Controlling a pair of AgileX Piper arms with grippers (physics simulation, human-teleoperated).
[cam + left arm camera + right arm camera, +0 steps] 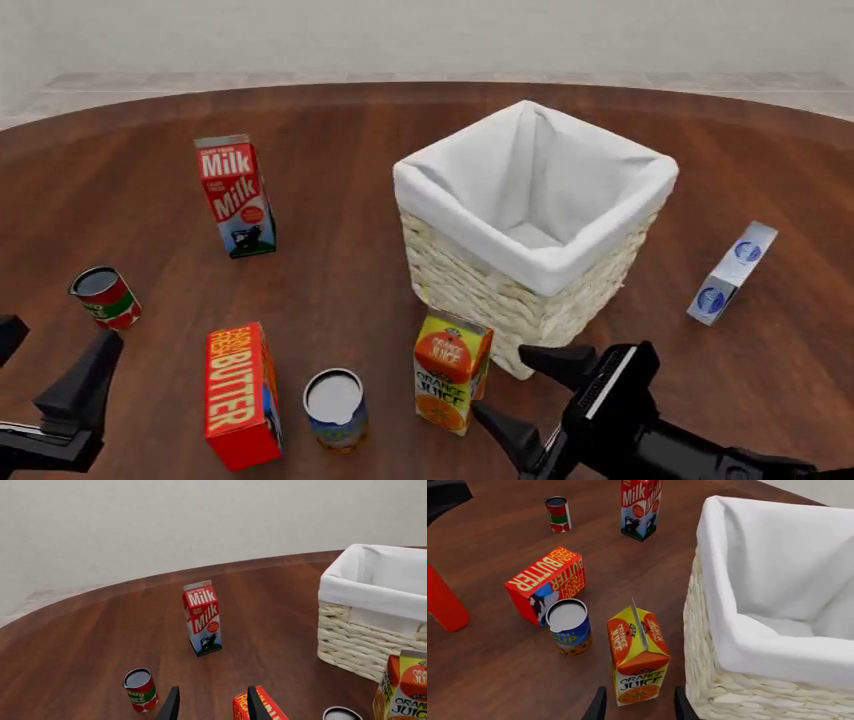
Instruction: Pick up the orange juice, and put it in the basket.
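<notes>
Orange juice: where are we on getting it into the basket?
Nothing is finished yet. The orange juice stands upright on the table beside the basket, ungrasped. In hand: the right gripper is open and near the carton, lined up on it in the right wrist view. Left: grasp, lift, and place it in the basket.

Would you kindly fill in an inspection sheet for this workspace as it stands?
Surface: round dark wooden table, no spills seen.
Job's things: juice upright on the table, close beside the basket; basket upright, nothing seen inside.
Clutter: milk upright; butter lying flat; red can and blue can upright; small white box to the basket's right.
Grippers: left pincer open, holding nothing; right pincer open, near the juice, not touching it.
Cables: nothing seen.
Surroundings: pale wall and floor beyond the table.
</notes>
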